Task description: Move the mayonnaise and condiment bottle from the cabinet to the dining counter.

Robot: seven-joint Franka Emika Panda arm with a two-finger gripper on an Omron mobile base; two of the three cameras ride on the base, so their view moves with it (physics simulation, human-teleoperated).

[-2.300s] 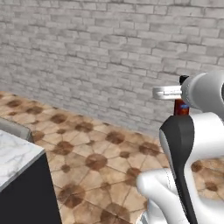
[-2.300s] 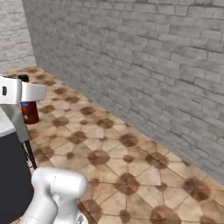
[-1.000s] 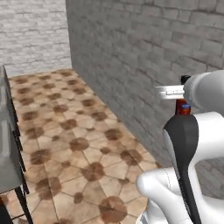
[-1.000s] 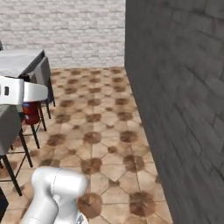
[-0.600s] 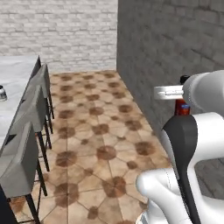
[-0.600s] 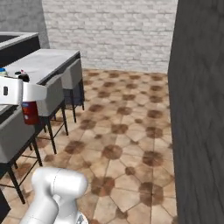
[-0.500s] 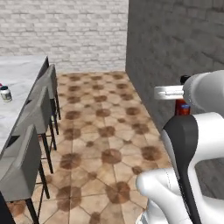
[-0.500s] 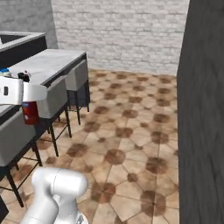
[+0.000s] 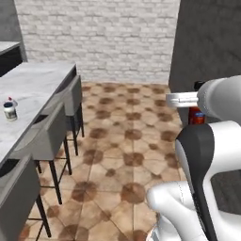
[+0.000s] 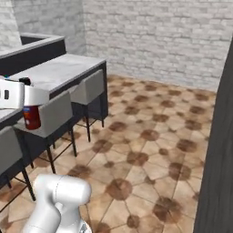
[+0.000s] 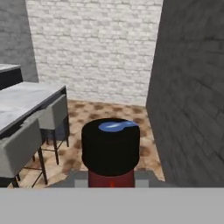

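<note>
My gripper [image 9: 194, 109] is shut on the condiment bottle [image 9: 196, 118], a slim red bottle held upright in the air in front of me. In the hand view its dark cap [image 11: 110, 146] sits just beyond my fingers. From the right base view the red bottle [image 10: 32, 119] hangs under my gripper [image 10: 28, 106], level with the stools. The dining counter [image 9: 35, 87] runs along the left, a long pale marble slab. On it stands the mayonnaise [image 9: 9, 111], a small white jar with a dark lid. The cabinet is out of view.
Grey stools [image 9: 47, 136] line the counter's near side. A dark grey brick wall [image 9: 207, 42] rises close on the right and a pale brick wall [image 9: 99, 40] closes the far end. Patterned tile floor [image 9: 122, 141] lies open between stools and wall.
The base has turned, so the whole picture has swung: the counter and stools have come into view on the left. The bottle has stayed in my shut gripper.
</note>
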